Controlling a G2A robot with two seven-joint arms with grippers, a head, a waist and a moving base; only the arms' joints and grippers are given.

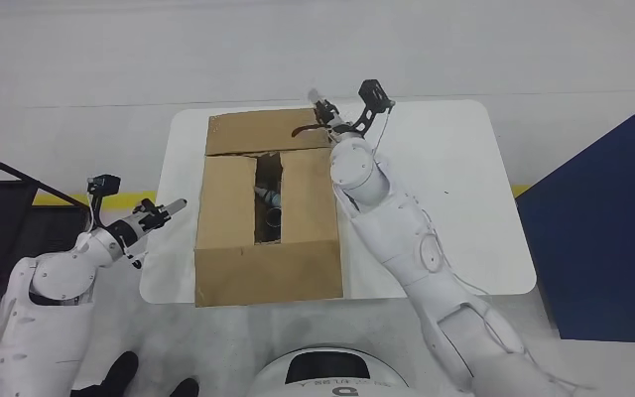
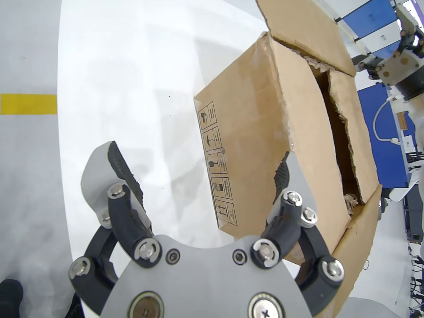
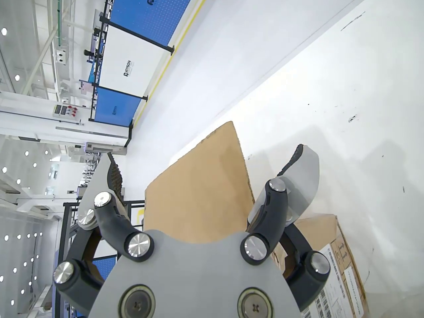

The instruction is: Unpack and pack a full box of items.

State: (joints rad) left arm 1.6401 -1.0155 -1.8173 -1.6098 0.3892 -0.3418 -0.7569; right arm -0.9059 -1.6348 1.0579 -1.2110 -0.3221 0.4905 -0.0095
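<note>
Cardboard box mid-table, top flaps partly parted; handling pictograms on one side, barcode sticker on another. Left pincer released beside it; right pincer released at far flap.

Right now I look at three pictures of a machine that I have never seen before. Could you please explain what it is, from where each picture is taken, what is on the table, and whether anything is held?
It is a two-armed robot, and each arm ends in a two-fingered gripper. The top view looks down from a camera above the arms; the other two come from cameras on the wrists. On the white table stands one cardboard box. Its long flaps leave a gap where items show, too dark to name. The far flap is folded outward. The left gripper hovers open beside the box. The right gripper is open at the far flap. Nothing is held.
</note>
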